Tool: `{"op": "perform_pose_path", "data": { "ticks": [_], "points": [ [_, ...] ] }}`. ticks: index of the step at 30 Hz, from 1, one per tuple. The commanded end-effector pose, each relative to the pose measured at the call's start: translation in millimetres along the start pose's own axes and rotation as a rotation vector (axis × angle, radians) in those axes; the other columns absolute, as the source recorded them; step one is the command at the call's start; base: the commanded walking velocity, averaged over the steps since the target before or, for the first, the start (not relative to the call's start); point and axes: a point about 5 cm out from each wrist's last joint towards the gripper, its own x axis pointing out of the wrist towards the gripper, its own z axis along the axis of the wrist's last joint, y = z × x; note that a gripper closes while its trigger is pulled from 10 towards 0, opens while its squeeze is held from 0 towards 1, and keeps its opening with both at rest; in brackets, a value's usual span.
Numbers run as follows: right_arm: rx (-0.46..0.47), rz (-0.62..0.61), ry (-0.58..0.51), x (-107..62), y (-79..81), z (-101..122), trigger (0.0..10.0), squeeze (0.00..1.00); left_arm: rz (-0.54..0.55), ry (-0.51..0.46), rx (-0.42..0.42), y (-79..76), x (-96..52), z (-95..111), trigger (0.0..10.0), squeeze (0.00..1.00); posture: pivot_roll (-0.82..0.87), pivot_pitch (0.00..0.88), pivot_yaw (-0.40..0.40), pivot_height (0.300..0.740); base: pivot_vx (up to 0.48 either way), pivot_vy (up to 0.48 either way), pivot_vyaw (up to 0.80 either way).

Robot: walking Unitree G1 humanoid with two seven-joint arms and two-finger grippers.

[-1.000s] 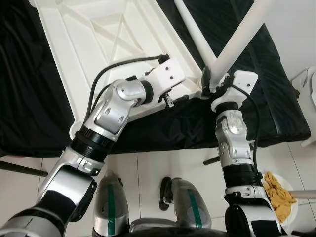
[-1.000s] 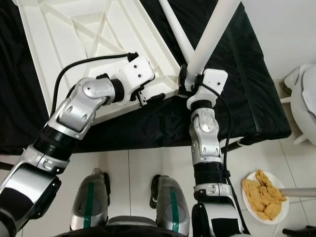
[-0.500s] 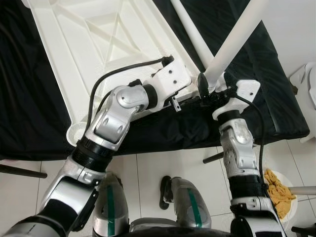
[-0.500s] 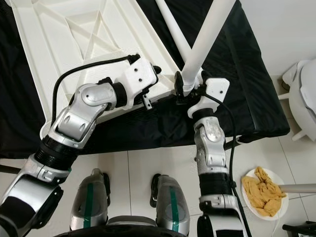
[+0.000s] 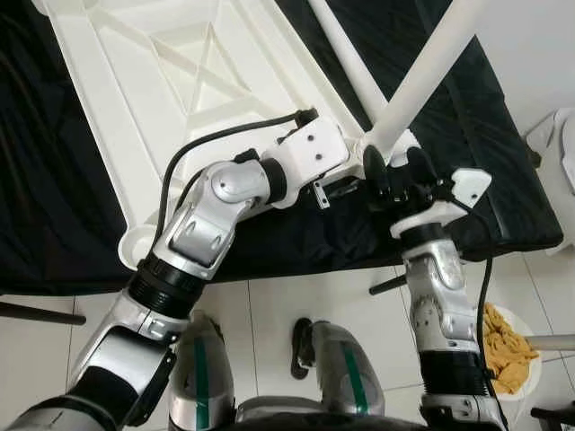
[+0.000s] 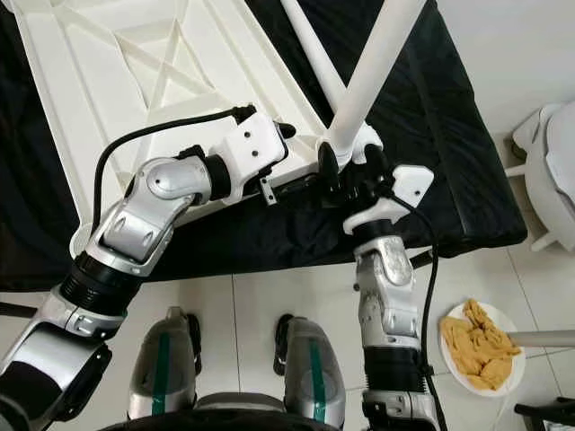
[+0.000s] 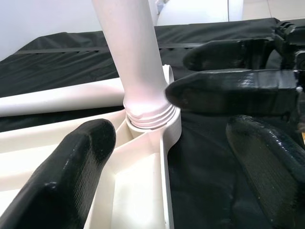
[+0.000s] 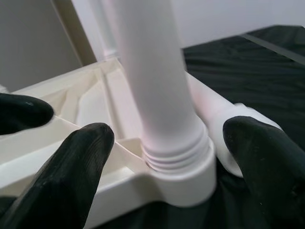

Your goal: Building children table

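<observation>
A white plastic table top (image 5: 180, 81) lies upside down on a black cloth. One white leg (image 5: 422, 72) stands in the near right corner socket (image 7: 152, 126), its threads showing at the base. A second leg (image 5: 346, 54) lies on the cloth behind it. My right gripper (image 5: 391, 171) is open, with one finger (image 8: 81, 157) on each side of the leg's base and apart from it. My left gripper (image 5: 337, 189) is open at the table top's near edge, beside the socket, its fingers (image 7: 71, 171) spread.
The black cloth (image 5: 54, 180) covers a low platform whose front edge is just ahead of my legs (image 5: 202, 368). A plate with yellow pieces (image 5: 508, 346) sits on the tiled floor at the right. A white object (image 6: 552, 162) stands at the far right.
My right gripper has let go of the standing leg, and its wrist has swung out to the right. My left gripper has slid a little toward the corner socket.
</observation>
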Motion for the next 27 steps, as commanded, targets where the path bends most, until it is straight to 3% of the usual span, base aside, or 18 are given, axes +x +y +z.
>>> {"op": "perform_pose_path", "data": {
  "ticks": [1,3,14,24,27],
  "points": [
    [-0.006,-0.006,0.005,-2.6,-3.6,0.9,10.0,0.0,0.016,-0.01,0.009,-1.3,-0.8,1.9,10.0,0.0,0.0,0.075,-0.058,0.74,0.0,0.0,0.0],
    [-0.043,-0.054,0.022,-10.9,-16.1,0.8,10.0,0.0,0.026,-0.003,0.006,-0.5,-2.1,-0.1,10.0,0.0,0.0,0.076,-0.057,0.74,0.0,0.0,0.0],
    [-0.056,-0.158,0.045,-13.0,-31.5,1.7,10.0,0.0,0.028,0.011,0.003,0.4,-4.9,-3.2,10.0,0.0,0.0,0.076,-0.059,0.74,0.0,0.0,0.0],
    [-0.068,-0.141,0.04,-10.7,-29.6,2.6,10.0,0.0,-0.013,0.032,0.002,-6.5,-5.8,-7.7,10.0,0.0,0.0,0.072,-0.063,0.74,0.0,0.0,0.0],
    [-0.081,-0.134,0.04,-9.8,-30.9,4.0,10.0,0.0,-0.039,0.098,0.01,-9.2,-9.2,-18.9,10.0,0.0,0.0,0.068,-0.063,0.74,0.0,0.0,0.0]
  ]
}}
